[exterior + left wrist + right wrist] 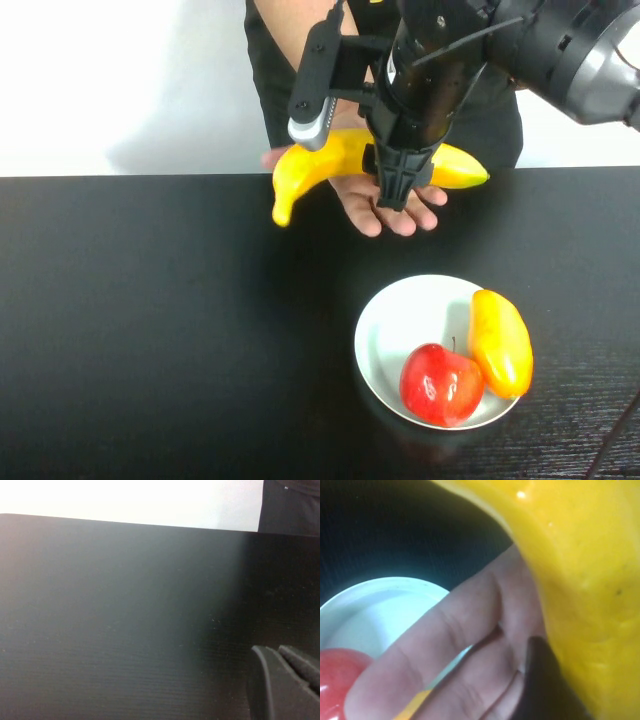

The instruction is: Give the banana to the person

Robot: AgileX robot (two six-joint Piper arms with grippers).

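Note:
The banana [320, 165], long, curved and glossy yellow, lies across the open palm [365, 208] of the person [280, 70] in a black shirt at the table's far edge. My right gripper [393, 198] reaches down from above and is open around the banana's middle, its tips over the palm. In the right wrist view the banana [580, 570] fills the frame beside one dark finger [542, 680], with the person's fingers [460, 645] underneath. My left gripper [275, 651] is shut and empty, low over bare table, out of the high view.
A white plate [400, 310] at the front right holds a red apple [440, 385] and a stubby yellow-orange fruit [500, 340]. The plate [380, 610] and apple [335, 680] also show in the right wrist view. The black table [150, 330] spreads to the left.

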